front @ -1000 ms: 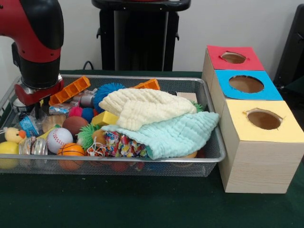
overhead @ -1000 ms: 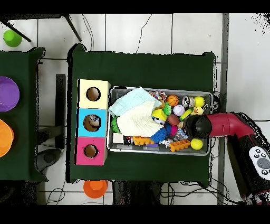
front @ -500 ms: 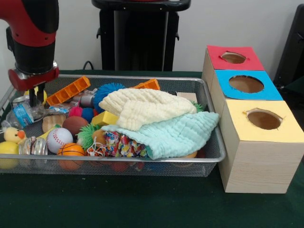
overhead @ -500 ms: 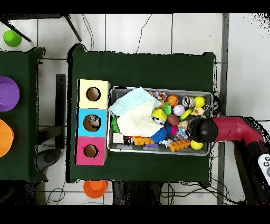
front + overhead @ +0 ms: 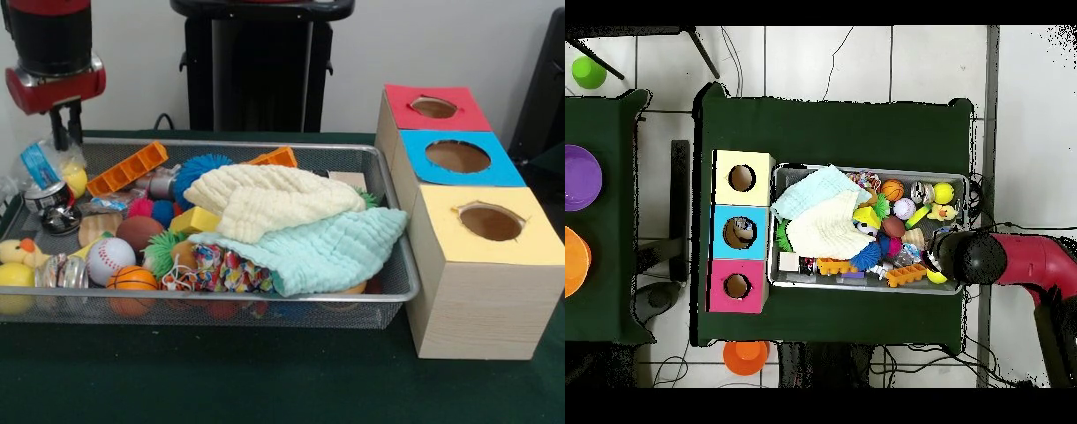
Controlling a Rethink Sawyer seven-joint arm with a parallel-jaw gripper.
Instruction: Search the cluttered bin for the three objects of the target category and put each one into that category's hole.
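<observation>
Jaws pinched on the small clear bottle with a blue label [image 5: 41,164]: gripper [image 5: 64,137] raised over the bin's end farthest from the boxes, bottle tilted, clear of the toys. Wire-mesh bin [image 5: 402,274]: cream cloth [image 5: 274,199] and mint cloth [image 5: 322,252] cover its half nearest the boxes, whatever lies beneath hidden. Blue-surround hole [image 5: 457,156]: middle box, well apart from the gripper. Overhead, the arm [image 5: 1005,259] hides bottle and fingers.

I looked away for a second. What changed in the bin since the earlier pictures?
The gripper rose from the bin's end, lifting the small clear bottle with the blue label above the rim. The cloths, balls and the three boxes stayed put.
</observation>
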